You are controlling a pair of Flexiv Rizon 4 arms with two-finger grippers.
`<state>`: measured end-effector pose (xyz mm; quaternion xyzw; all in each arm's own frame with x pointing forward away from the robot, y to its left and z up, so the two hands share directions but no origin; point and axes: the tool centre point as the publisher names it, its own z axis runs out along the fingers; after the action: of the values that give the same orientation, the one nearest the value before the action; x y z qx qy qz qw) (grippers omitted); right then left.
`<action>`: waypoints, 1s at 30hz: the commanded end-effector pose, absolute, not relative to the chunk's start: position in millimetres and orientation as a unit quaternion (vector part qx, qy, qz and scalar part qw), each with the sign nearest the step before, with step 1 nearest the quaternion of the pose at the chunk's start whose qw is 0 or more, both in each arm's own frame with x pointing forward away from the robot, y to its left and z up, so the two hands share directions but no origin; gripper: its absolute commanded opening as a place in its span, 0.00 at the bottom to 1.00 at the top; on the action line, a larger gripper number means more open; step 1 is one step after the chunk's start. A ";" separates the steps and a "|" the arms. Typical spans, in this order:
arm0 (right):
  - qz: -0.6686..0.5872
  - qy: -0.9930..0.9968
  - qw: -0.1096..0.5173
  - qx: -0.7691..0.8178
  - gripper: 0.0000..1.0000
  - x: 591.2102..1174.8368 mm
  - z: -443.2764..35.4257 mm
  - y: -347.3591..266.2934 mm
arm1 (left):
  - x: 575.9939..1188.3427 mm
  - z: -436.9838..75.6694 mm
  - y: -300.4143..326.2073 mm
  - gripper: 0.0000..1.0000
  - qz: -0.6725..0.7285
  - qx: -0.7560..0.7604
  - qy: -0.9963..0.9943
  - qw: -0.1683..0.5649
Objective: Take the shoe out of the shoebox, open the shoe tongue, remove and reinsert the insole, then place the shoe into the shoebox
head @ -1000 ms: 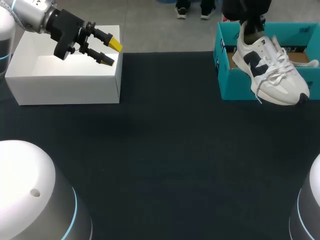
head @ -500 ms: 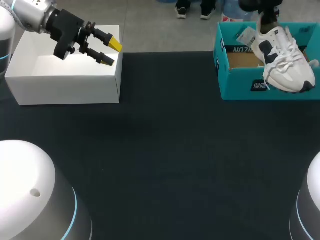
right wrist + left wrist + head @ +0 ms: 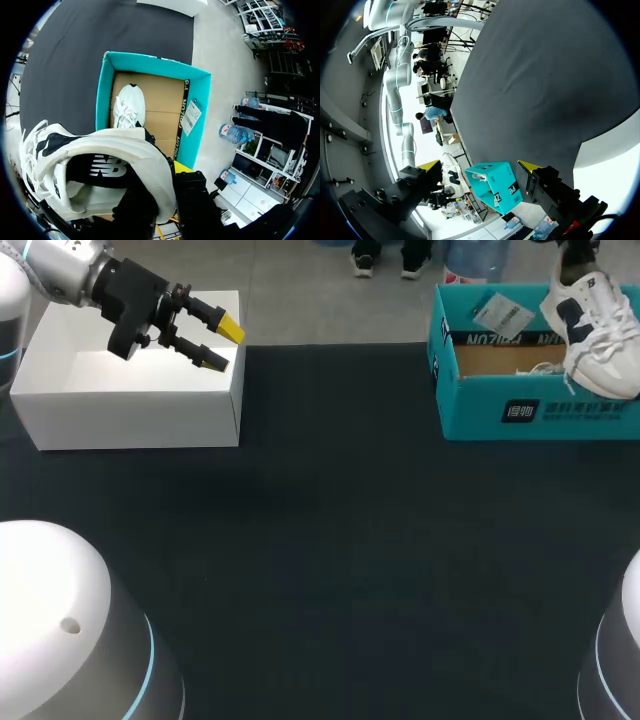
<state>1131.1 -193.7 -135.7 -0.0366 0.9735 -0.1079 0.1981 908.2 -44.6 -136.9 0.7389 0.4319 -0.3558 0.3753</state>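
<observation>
Right gripper point(image 3: 165, 200) is clamped on the heel collar of the shoe point(image 3: 595, 330), which hangs toe-down over the right end of the teal shoebox point(image 3: 530, 412), resting on nothing. My read is this is the put-back step (could be the lift-out, honestly can't tell from the tongue). If so, next it needs lowering into the teal shoebox, while the left gripper point(image 3: 220, 345) stays fingers apart and empty above the white box point(image 3: 130, 415). Right wrist view shows a second shoe point(image 3: 128, 107) lying in the box; head view barely hints at it, but only it shows how far apart the arms are.
</observation>
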 end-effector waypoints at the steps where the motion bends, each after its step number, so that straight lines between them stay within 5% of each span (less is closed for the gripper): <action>1: -0.107 0.974 0.195 -0.037 0.00 1143.4 -135.2 -218.3 | 907.7 -136.4 -44.0 1.00 -0.355 0.740 0.432 0.375; 30: -0.116 0.972 0.204 0.022 0.00 1182.6 -135.9 -270.8 | 907.7 -136.4 -44.0 1.00 -0.355 0.740 0.432 0.375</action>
<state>1166.2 -266.2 -130.8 0.0186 0.9715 -0.1145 0.2069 908.3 -44.4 -136.9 0.7388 0.4320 -0.3558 0.3754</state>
